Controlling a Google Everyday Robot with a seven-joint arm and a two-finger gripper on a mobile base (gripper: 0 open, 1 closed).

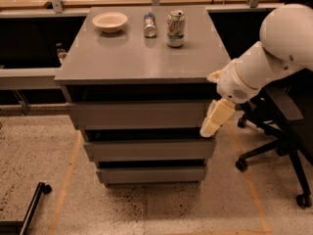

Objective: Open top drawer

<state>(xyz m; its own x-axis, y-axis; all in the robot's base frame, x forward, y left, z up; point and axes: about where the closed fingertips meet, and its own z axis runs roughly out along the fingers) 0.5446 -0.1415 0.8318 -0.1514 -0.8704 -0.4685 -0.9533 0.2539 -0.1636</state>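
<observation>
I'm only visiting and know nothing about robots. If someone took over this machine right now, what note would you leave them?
Gripper: at the right end of the top drawer, angled down toward its lower right corner.
Top drawer: looks not pulled out.
Done: the approach only.
Left: catch the drawer's edge and pull it open.
Nearby: bowl and two cans on the cabinet top; office chair close behind the arm.
</observation>
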